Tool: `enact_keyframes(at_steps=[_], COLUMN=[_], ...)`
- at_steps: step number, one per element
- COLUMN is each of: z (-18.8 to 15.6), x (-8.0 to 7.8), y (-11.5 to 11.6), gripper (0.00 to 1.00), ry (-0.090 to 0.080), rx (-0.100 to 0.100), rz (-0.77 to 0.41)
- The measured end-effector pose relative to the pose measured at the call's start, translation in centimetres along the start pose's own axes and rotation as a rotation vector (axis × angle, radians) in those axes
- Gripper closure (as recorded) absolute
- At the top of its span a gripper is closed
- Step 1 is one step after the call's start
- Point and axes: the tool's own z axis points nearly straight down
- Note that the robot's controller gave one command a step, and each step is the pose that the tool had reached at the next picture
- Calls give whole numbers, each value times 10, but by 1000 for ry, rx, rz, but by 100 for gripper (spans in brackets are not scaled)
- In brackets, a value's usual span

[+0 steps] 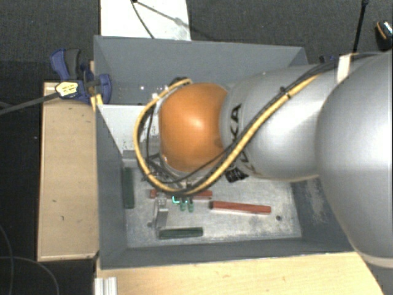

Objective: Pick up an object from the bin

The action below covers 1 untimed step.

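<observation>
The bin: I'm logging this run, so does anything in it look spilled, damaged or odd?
Nothing stands out: red stick, left green stick and near green stick lie flat inside the bin.

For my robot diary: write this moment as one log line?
arm: over bin middle | nearest: red stick, dark green bar at front | held: cannot tell
</observation>
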Motion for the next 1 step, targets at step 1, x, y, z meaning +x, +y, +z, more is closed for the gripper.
enact_keyframes(at_steps=[1], z=[101], x=[-16], y=[-55], gripper=[0], ry=[-4], rx=[0], rz=[175])
